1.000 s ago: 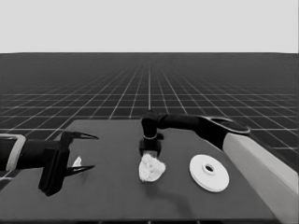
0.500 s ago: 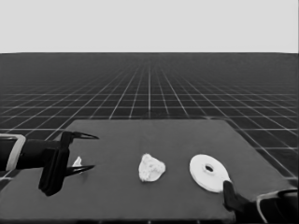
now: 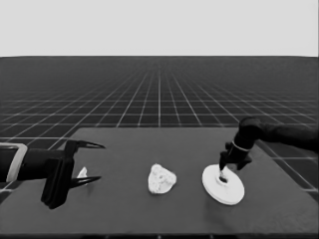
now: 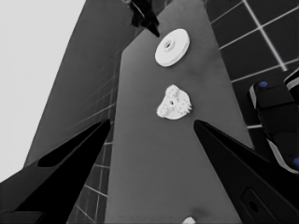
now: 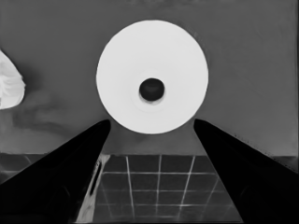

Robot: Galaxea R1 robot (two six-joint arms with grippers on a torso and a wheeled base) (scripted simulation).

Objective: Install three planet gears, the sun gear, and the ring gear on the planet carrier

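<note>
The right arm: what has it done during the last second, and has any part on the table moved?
The right gripper left the gear cluster at mid-table, drew back to the lower right corner, and now hangs open over the hole of the round part, holding nothing. The cluster, the round part, the thin white piece and the waiting left gripper stayed as they were.

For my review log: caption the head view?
Right pincer open above the larger round part; left arm parked at table's left end.
</note>
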